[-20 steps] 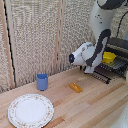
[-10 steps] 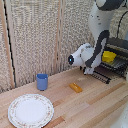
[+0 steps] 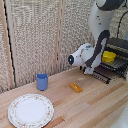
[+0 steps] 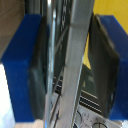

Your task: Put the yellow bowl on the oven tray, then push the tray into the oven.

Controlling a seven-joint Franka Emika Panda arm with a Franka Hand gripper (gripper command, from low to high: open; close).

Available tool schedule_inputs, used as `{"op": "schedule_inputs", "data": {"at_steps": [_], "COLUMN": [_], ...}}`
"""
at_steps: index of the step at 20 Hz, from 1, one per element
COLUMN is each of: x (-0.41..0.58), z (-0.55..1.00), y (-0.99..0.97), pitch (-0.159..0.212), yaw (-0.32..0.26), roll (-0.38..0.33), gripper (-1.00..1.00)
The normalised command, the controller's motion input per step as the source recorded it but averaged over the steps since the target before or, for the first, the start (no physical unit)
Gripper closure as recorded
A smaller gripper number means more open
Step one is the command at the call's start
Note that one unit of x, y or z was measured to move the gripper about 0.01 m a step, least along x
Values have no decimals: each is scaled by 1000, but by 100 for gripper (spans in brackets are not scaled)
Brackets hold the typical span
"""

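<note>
The yellow dish (image 3: pixel 108 56) sits on the dark ribbed baking sheet (image 3: pixel 106 73), which sticks out of the oven (image 3: pixel 120 46) at the exterior view's right. My grabber (image 3: pixel 92 70) is at the sheet's outer rim, its fingers mostly hidden by the white wrist. In the wrist view the grabber (image 4: pixel 70 70) has its blue fingers (image 4: pixel 20 65) on either side of the sheet's metal rim bar (image 4: pixel 75 50), which slants between the dark pads. The left pad touches it and the right pad is close. A patch of the yellow dish (image 4: pixel 107 6) shows beyond the rim.
On the wooden table (image 3: pixel 90 107) stand a blue cup (image 3: pixel 42 81) and a white patterned plate (image 3: pixel 30 110) at the exterior view's left. A flat orange-yellow piece (image 3: pixel 75 87) lies near the middle. A woven screen (image 3: pixel 35 35) lines the back.
The arm has stayed in place, with the rim still between the fingers. The cup, plate and orange piece have not moved.
</note>
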Motion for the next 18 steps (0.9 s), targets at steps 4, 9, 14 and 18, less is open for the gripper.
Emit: {"op": "schedule_inputs", "data": {"at_steps": [4,9,14,18], "x": [111,21,-310,-379], "z": [819,766,581,597], "y": [-439,-480,-658,-734], "pitch": [-61,-27,0,0], "yaw": [-26,6,78,86], "roll": [93,67,40,2], "gripper": [100,100,100,100]}}
